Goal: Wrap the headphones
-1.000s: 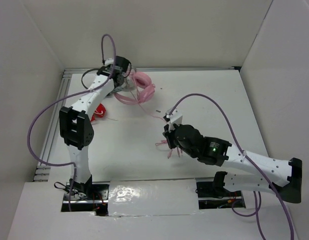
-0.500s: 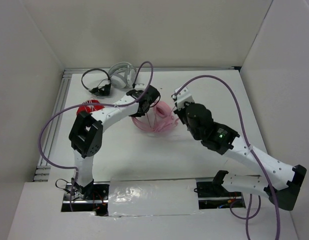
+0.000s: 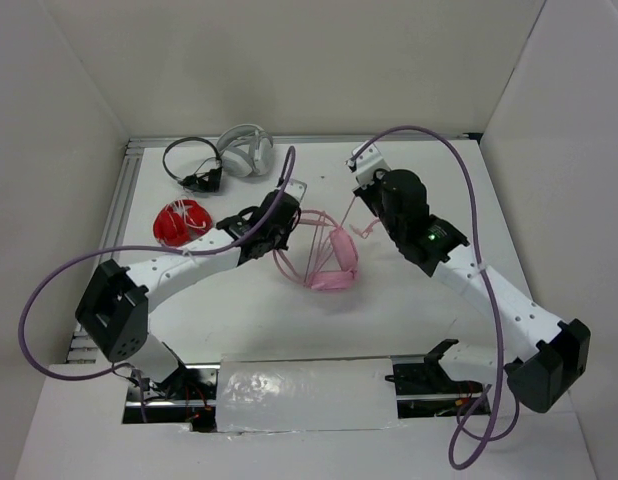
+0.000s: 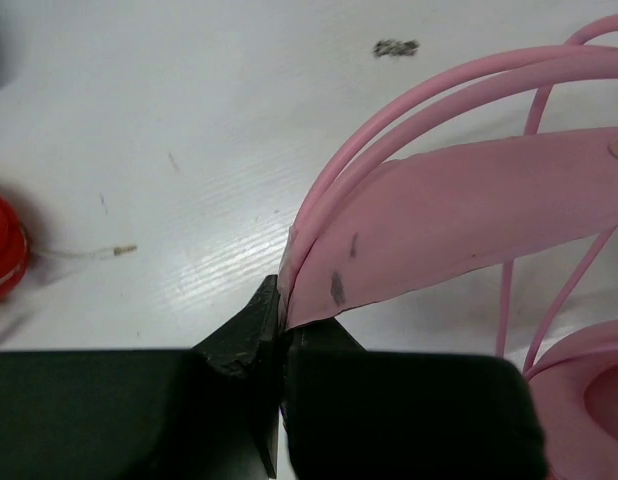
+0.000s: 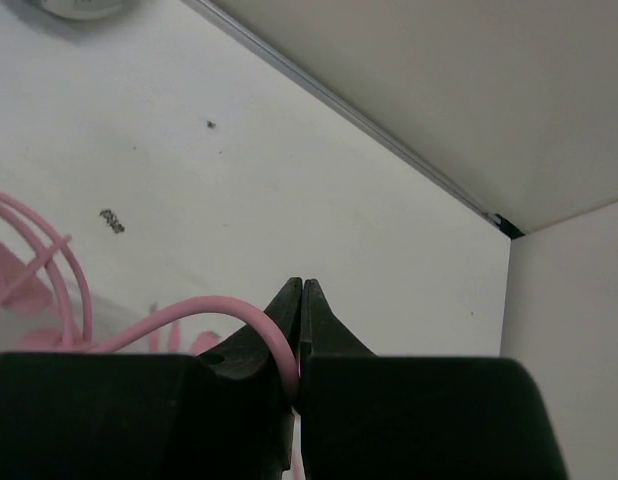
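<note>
Three pairs of headphones lie on one white table (image 3: pixel 249 320): one pink headphones (image 3: pixel 331 281) at centre, one white headphones (image 3: pixel 244 150) and one black headphones (image 3: pixel 189 160) at upper left. One round red object (image 3: pixel 181 222) sits at left. Two robot arms reach in: left arm (image 3: pixel 179 268), right arm (image 3: pixel 489 295).

White, black-jointed left arm (image 3: pixel 179 268) and right arm (image 3: pixel 494 300) bear black left gripper (image 4: pixel 282 312), right gripper (image 5: pixel 302 300) and purple cables (image 3: pixel 421 128).

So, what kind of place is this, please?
Probably a robot lab booth: a white table boxed in by plain panels, with a left arm and right arm bolted at its near edge, working on pink headphones.
</note>
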You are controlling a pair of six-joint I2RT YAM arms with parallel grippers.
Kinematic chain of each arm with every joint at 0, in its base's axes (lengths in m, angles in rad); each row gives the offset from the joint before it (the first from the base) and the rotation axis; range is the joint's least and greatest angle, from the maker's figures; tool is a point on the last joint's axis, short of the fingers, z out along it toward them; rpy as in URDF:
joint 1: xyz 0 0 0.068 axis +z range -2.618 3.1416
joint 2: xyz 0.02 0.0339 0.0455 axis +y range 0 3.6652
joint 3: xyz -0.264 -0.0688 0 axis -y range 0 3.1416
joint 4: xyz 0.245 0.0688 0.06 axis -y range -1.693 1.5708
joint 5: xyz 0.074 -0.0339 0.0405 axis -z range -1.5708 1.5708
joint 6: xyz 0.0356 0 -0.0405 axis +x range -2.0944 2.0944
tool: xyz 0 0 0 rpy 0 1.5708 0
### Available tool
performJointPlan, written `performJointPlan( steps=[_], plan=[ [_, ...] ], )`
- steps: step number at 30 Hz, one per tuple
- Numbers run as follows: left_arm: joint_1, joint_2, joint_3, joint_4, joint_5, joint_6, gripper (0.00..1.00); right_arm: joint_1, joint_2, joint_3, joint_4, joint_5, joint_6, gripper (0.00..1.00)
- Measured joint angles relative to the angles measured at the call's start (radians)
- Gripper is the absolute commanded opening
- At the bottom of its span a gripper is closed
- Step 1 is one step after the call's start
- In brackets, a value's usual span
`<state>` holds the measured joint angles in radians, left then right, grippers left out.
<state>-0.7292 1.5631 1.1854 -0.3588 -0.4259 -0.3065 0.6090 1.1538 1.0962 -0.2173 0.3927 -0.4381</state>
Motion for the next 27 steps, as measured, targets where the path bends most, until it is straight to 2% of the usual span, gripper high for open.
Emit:
performJointPlan(
  steps=[8,17,21,25,27],
  plan=[
    [-0.06,-0.026,-0.031,0.143,0.121,0.127,0.0,-0.093,0.141,0.1,0.048,-0.18,0.009,0.05],
    [-0.07,-0.074,-0.034,0.157,0.196,0.175,0.0,-0.182,0.3,0.118,0.067,-0.314,0.119,0.01],
    [-0.064,-0.115,-0.034,0.15,0.201,0.179,0.0,-0.217,0.299,0.068,0.122,-0.377,0.187,0.15],
    [-0.049,-0.153,-0.023,0.127,0.236,0.22,0.0,-0.264,0.298,0.023,0.175,-0.528,0.241,0.19],
    [-0.038,-0.154,0.035,0.105,0.252,0.233,0.0,-0.279,0.299,0.013,0.191,-0.615,0.263,0.2]
  ],
)
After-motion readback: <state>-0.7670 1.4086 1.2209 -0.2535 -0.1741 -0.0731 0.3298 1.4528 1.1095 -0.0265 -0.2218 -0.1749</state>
